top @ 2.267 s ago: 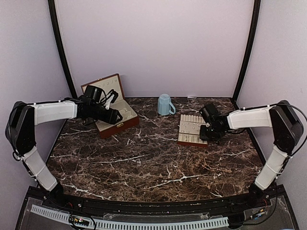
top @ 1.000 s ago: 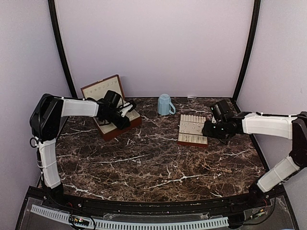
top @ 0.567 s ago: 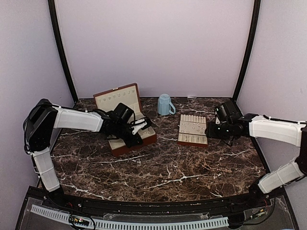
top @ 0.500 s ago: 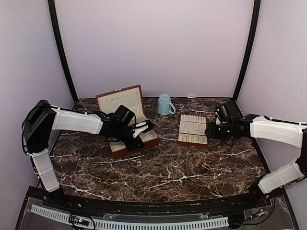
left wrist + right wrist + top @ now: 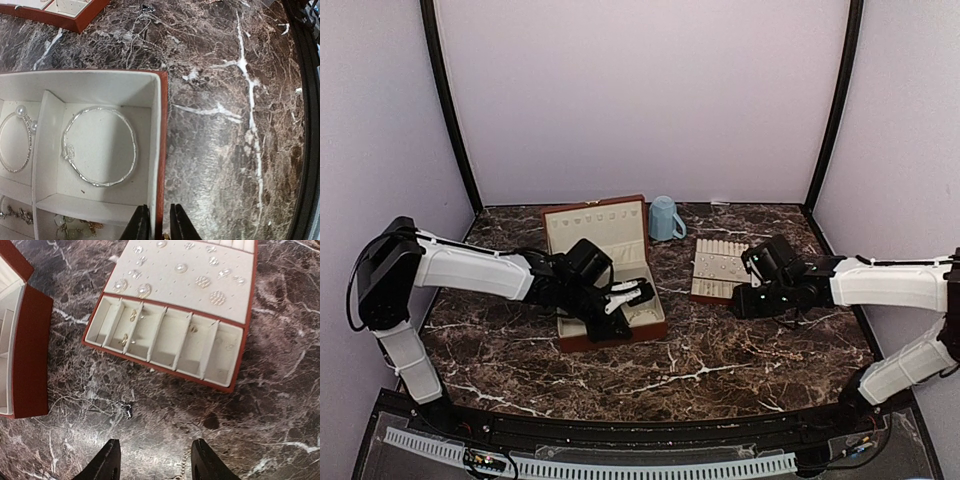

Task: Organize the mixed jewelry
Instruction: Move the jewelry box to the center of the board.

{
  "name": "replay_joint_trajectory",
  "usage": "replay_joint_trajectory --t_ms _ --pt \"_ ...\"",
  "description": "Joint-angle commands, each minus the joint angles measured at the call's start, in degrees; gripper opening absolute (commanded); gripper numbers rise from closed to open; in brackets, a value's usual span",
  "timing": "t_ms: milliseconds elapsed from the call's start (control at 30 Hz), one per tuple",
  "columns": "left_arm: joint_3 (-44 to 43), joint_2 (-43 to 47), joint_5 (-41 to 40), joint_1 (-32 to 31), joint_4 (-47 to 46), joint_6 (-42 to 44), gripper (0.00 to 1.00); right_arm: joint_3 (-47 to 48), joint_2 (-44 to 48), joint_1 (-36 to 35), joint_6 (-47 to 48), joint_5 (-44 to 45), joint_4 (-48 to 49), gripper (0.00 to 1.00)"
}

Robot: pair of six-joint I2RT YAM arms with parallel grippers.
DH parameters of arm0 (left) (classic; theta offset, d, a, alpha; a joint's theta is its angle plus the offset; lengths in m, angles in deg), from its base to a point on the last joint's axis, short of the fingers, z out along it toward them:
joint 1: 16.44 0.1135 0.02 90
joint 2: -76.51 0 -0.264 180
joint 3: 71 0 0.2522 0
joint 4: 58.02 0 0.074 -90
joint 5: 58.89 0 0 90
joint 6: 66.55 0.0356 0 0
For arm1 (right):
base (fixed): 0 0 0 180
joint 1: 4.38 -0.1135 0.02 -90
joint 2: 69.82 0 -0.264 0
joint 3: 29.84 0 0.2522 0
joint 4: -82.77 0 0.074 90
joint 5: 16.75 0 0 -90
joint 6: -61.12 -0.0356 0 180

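Note:
My left gripper (image 5: 156, 221) is shut on the front wall of the reddish-brown, cream-lined box (image 5: 161, 150), one finger inside and one outside. The box (image 5: 610, 338) stands open left of centre, with the left gripper (image 5: 628, 296) at its front side. Mixed jewelry lies in it: a silver bangle (image 5: 100, 147) and a pearl hoop (image 5: 15, 142). My right gripper (image 5: 155, 461) hangs open over bare marble in front of the cream tray (image 5: 165, 369). A thin silver chain with a small pendant (image 5: 127, 410) lies ahead of its left finger. A beaded chain (image 5: 186, 462) lies between the fingers.
A blue mug (image 5: 665, 218) stands at the back, between box and tray (image 5: 715, 296). The tray's flat part holds several stud earrings (image 5: 175, 269); small gold pieces (image 5: 132, 316) sit in its left slots. The box's side (image 5: 30, 350) is close to the left of the right gripper (image 5: 742, 298).
The left arm has dragged the open box from the back left corner rightward and nearer. The right gripper has come from the tray's right side to its front.

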Motion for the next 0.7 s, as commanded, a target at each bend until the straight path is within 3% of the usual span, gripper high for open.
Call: replay_joint_trajectory --t_ms 0,133,400,667 --pt "0.9 6.2 5.1 -1.3 -0.2 -2.1 0.2 0.2 -4.3 -4.2 -2.7 3.3 1.8 0.46" --pt "-2.4 8.9 2.9 -1.4 1.7 -3.5 0.3 2.2 -9.4 -5.5 -2.3 3.2 3.4 0.37" --pt "-6.6 14.2 -6.3 0.0 2.7 -5.7 0.44 7.0 -17.3 -5.7 0.9 3.1 4.2 0.33" --pt "-4.6 17.1 -3.9 7.8 -0.7 -11.1 0.49 9.8 -21.8 -5.7 1.8 2.2 4.8 0.29"
